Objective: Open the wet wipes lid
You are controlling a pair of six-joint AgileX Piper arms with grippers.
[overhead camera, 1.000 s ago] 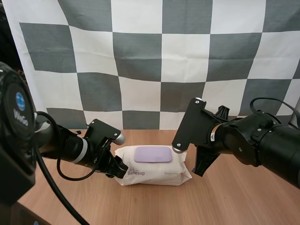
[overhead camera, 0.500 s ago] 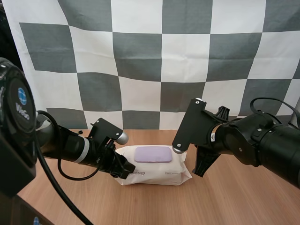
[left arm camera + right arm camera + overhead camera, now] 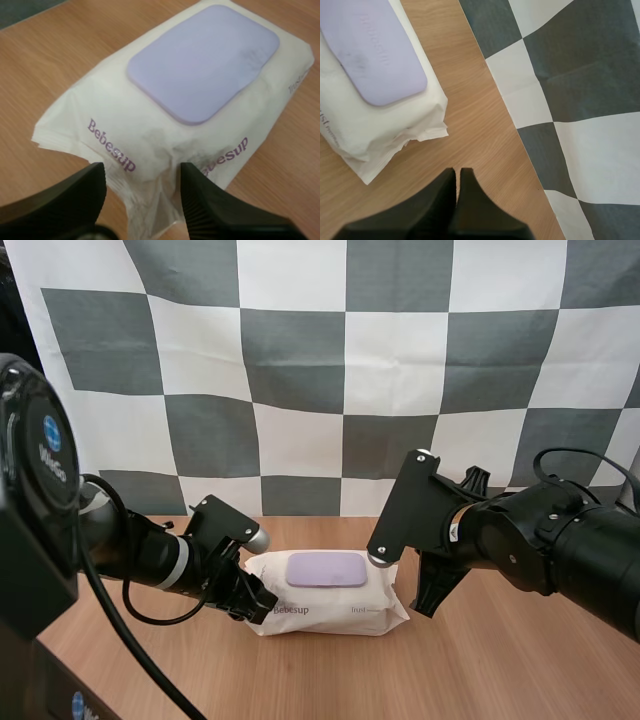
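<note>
Left gripper (image 3: 142, 172) spread wide, ribbed fingers (image 3: 200, 200) standing either side of the crimped end of the wet wipes pack (image 3: 125, 125), crumpled film bunched between them; whether the pads actually bear on the film, cannot tell. Pack flat on the wooden table (image 3: 500, 660), lower centre of the high view, lilac lid (image 3: 327, 569) face up and shut flush. Left gripper (image 3: 255, 600) at the pack's left end there, right gripper (image 3: 430, 592) just beside its right end, tips aimed down at the wood, apart from the pack. Right gripper (image 3: 457, 175) pressed together into one dark wedge, holding nothing, over bare table (image 3: 480, 125) past the pack's corner. Reads as the bracing step: one side about to pin the pack, lid itself untouched, so task barely begun. Next move, by judgement: close the left fingers on the end seam to anchor the pack, then bring the right tips to a lid (image 3: 370, 55) edge and pry upward; which edge lifts, cannot tell. Risk of the soft pack (image 3: 350, 125) sliding or folding if unanchored. Left wrist view gives the finger gap and the creased seam, hidden under the arm in the high view; right wrist view gives the closed right tips and faint raised lettering on the lid; high view alone gives both arms flanking the pack (image 3: 330, 605).
</note>
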